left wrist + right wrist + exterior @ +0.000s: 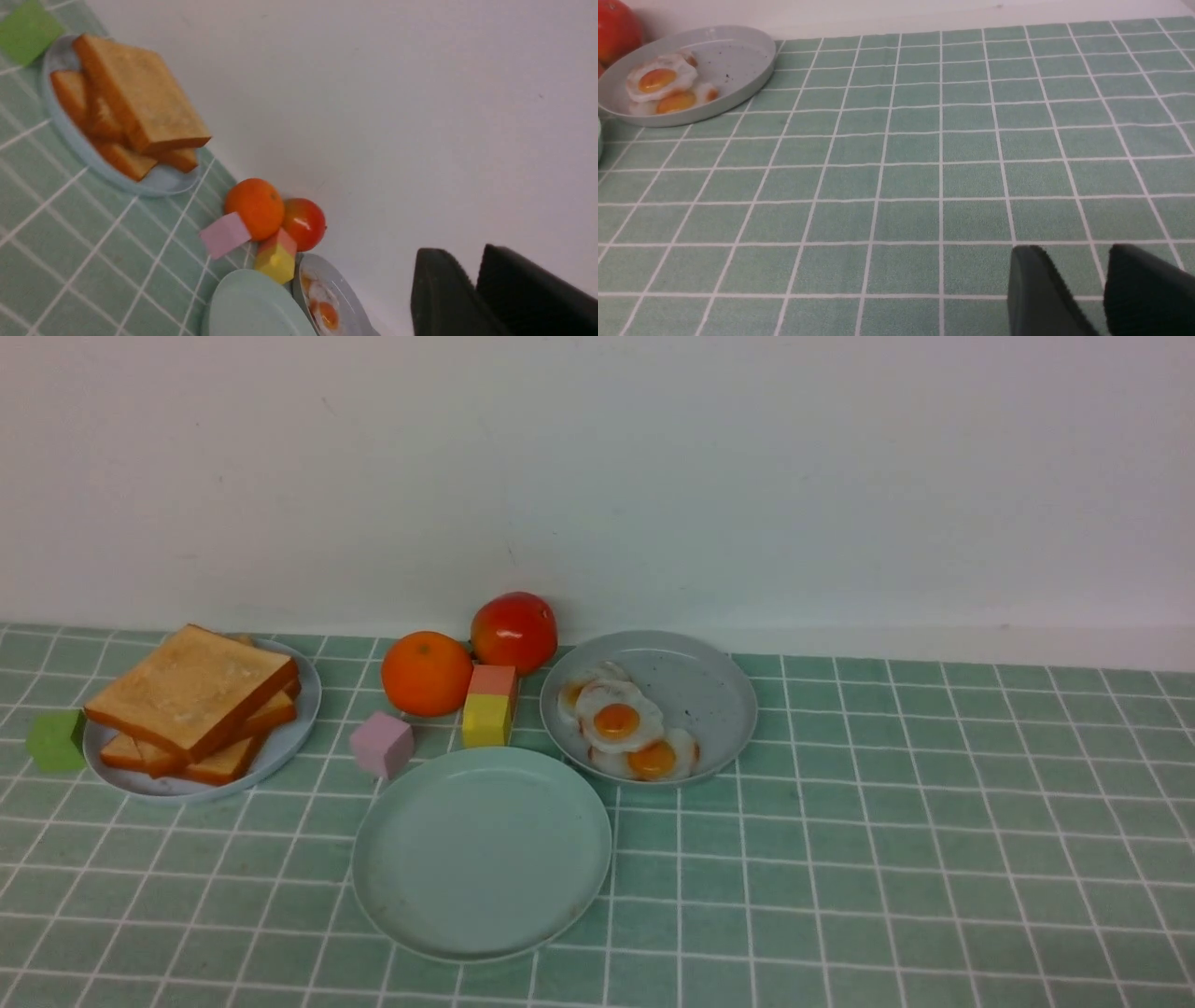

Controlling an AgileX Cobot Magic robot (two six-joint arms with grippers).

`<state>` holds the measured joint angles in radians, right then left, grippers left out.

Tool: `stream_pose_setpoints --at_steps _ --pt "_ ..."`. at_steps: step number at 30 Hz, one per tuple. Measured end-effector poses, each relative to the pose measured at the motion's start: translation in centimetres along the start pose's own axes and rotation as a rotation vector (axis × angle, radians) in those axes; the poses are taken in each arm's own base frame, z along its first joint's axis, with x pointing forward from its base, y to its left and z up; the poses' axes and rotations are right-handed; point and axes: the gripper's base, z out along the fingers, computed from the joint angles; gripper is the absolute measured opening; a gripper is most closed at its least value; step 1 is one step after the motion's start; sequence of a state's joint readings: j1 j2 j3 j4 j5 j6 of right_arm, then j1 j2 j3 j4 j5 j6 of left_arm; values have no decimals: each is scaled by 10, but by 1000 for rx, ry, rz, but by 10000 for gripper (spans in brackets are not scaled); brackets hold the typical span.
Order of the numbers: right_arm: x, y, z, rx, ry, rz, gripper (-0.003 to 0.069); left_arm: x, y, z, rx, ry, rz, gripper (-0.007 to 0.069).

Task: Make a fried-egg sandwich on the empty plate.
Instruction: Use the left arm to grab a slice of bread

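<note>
Big mint plate (411, 896) sits bare, front and centre. Toast slices (191, 695) stacked on the pale blue plate (149, 786), far left. Fried eggs (616, 719) (overlapping) on the speckled plate (695, 686) just behind. Left gripper (469, 255) stands narrowly parted, right gripper (1083, 261) wider, both empty.

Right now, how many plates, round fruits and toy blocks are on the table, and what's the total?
Plates: 3 (mint-green plate, pale blue plate, speckled grey plate)
Round fruits: 2 (orange, red fruit)
Blocks: 4 (green block, pink block, yellow block, salmon block)
Total: 9
</note>
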<state>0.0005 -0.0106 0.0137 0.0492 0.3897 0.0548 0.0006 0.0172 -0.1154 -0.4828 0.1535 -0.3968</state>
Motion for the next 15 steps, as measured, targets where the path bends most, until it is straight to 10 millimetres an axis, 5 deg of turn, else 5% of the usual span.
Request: stream_pose_setpoints --at_steps 6,15 --pt "-1 0 0 -3 -21 10 241 -21 -39 22 -89 287 316 -13" --pt "-21 5 -2 -118 -240 498 241 -13 -60 68 -92 775 561 -13"
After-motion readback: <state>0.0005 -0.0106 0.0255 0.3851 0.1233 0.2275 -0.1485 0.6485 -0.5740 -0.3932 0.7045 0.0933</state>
